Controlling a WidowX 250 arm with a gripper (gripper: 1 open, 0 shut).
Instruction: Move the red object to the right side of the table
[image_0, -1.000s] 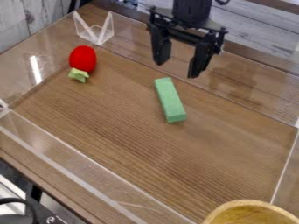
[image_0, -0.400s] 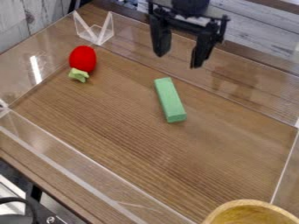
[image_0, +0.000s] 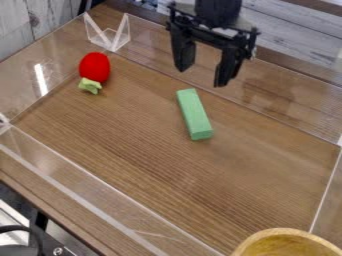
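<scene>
Wood-grain table (image_0: 160, 170) with low clear acrylic walls carries everything we work with. Our gripper (image_0: 205, 70) hangs over the far edge near its middle, pointing down, its two dark fingers spread wide with nothing between them. Below it and a little nearer us, the long green block (image_0: 195, 114) lies flat around the table's middle, well clear of the fingers. The red object (image_0: 94, 68) — a small rounded toy fruit with a pale green stem end — sits close to the far left corner, near the left wall and well apart from both the gripper and the block.

We judge the step in hand to be the approach: the fruit is untouched and everything remains to be done. To do it well, we should carry the open fingers across toward that corner above the table, centre them over the red body rather than the leafy end, then come straight down so the fingers straddle it. The rounded shape may roll or squirt out — so close gently and squarely. On the way to the right edge, we should lift high enough to pass over the green block.
</scene>
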